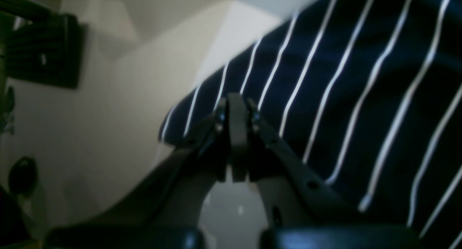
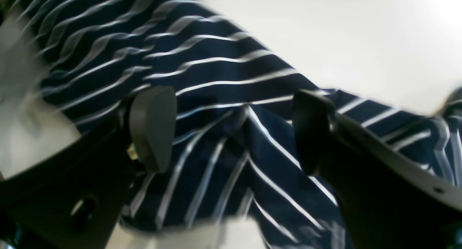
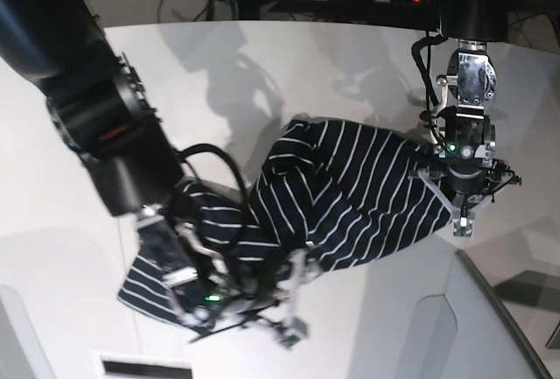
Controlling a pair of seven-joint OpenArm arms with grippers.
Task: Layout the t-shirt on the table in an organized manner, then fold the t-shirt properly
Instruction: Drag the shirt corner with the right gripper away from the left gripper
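In the lower left of the base view, nearest the camera, the right hand (image 3: pixel 284 296) hangs over a low, crumpled part of the dark navy soft fabric t-shirt with thin white stripes (image 3: pixel 350 191). The right wrist view shows its two dark fingers (image 2: pixel 153 128) spread wide apart, with striped cloth (image 2: pixel 231 133) lying below and between them; neither pad is seen pressing on the fabric, so nothing is clamped there, though the picture is blurred.

The shirt stretches across the middle of the smooth matte white worktop (image 3: pixel 350 73). Its lower left part lies bunched on the surface under the right arm, while the rest lies in loose folds toward the right of the frame, where the left hand (image 3: pixel 461 204) sits at its edge.

In the left wrist view the left hand (image 1: pixel 238 112) has its dark fingers pressed together on nothing, above the edge of the striped cloth (image 1: pixel 343 97), which spreads away to the upper right of that frame. Pale worktop (image 1: pixel 108 126) fills the left side behind it.
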